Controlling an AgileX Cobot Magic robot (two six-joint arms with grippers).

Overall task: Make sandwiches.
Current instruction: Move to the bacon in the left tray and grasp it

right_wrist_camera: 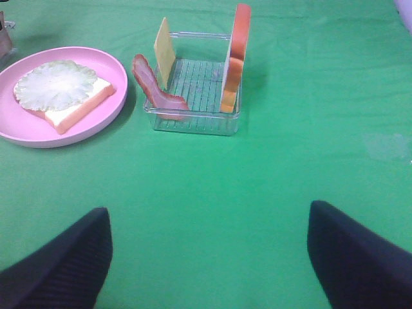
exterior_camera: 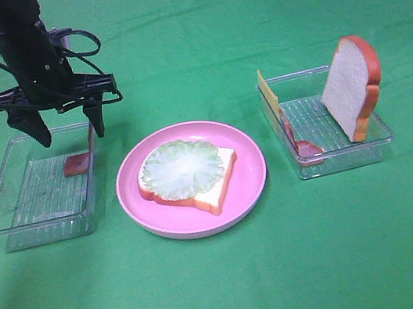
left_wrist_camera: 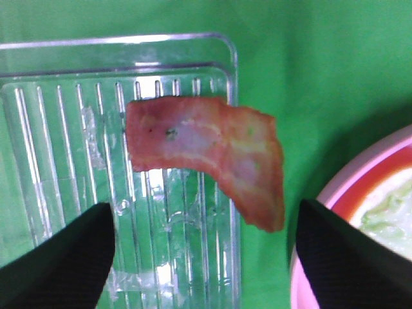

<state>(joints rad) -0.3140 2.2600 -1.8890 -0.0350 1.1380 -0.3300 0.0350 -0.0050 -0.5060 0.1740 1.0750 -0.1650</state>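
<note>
Bacon strip [left_wrist_camera: 206, 151] leans on the wall of the left tray [exterior_camera: 92, 207], left gripper [exterior_camera: 71, 136] poised above with jaws apart to lift it onto the lettuce-topped bread [exterior_camera: 220, 186] on the plate [exterior_camera: 255, 182]; right gripper [right_wrist_camera: 206, 257] idles open-jawed.

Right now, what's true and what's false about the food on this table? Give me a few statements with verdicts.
The lettuce lies on a bread slice on the pink plate. True.
The left gripper is shut on the bacon strip. False: its jaws stand open over the strip, which leans in the left tray.
The right tray holds a standing bread slice. True.
The cheese square lies on the plate. False: it stands in the right tray.
</note>
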